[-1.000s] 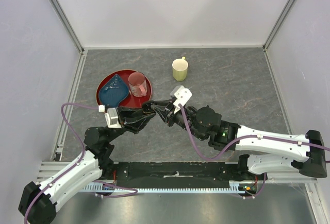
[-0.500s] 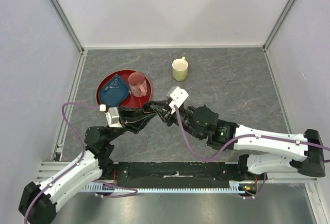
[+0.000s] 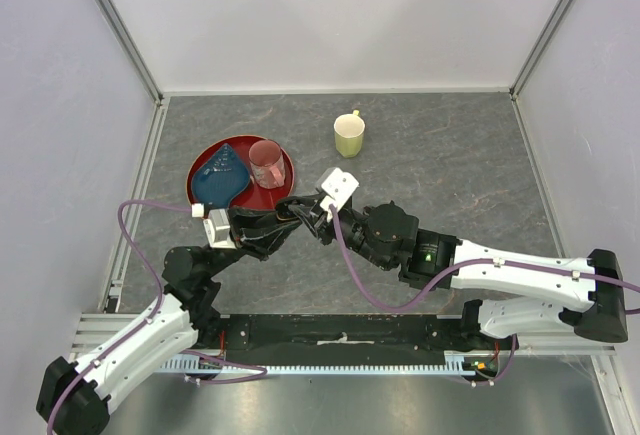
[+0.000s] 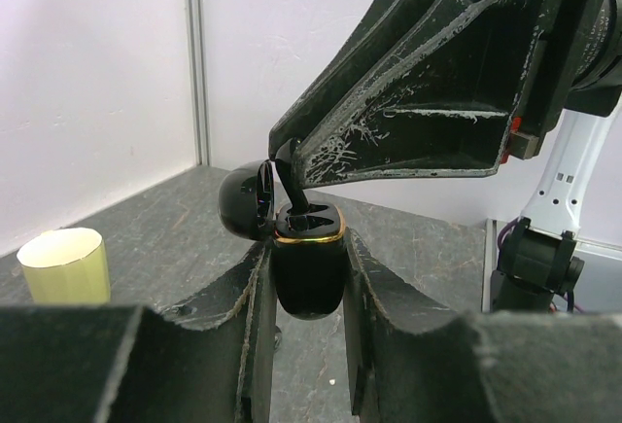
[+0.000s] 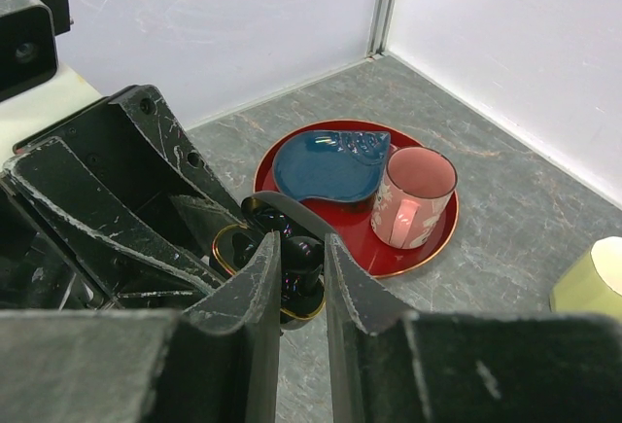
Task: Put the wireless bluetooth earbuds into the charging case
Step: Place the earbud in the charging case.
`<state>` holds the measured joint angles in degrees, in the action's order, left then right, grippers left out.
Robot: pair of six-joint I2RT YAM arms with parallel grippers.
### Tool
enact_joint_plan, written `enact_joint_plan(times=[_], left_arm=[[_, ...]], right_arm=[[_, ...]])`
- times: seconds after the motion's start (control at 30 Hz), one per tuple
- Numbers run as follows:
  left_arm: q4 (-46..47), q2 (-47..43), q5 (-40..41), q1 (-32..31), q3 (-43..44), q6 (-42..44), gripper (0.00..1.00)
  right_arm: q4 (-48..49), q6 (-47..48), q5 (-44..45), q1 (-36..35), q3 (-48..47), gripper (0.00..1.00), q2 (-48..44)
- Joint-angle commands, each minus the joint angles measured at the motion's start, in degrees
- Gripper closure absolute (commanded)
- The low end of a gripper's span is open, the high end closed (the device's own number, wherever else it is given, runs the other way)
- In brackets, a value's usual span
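From the left wrist, the left fingers cover the sides of the case, and the top of the earbud is lost between the right fingers. From above, both are too small to make out. The right wrist view's edge cuts off the mug.

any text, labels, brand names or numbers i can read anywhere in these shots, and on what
No readable text in any view.
pink mug: pale markings, too blurred to read as words.
charging case: glossy black with a gold rim, no lettering shows.
yellow mug: plain.
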<state>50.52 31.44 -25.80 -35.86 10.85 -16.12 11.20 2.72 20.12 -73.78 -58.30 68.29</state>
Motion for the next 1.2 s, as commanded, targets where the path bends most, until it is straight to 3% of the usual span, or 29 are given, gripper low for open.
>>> enact_joint_plan(times=[0.0,1.17], left_arm=[[4.50,-1.21,1.36,-0.18,0.40,2.50,0.98],[4.50,-2.96,4.01,-0.18,-0.22,3.20,0.98]], right_arm=[[-4.17,-0.44,-1.22,-0.31,-1.20,1.00,0.09],[-6.28,-5.45,0.45,-0.40,-2.08,1.00,0.09]])
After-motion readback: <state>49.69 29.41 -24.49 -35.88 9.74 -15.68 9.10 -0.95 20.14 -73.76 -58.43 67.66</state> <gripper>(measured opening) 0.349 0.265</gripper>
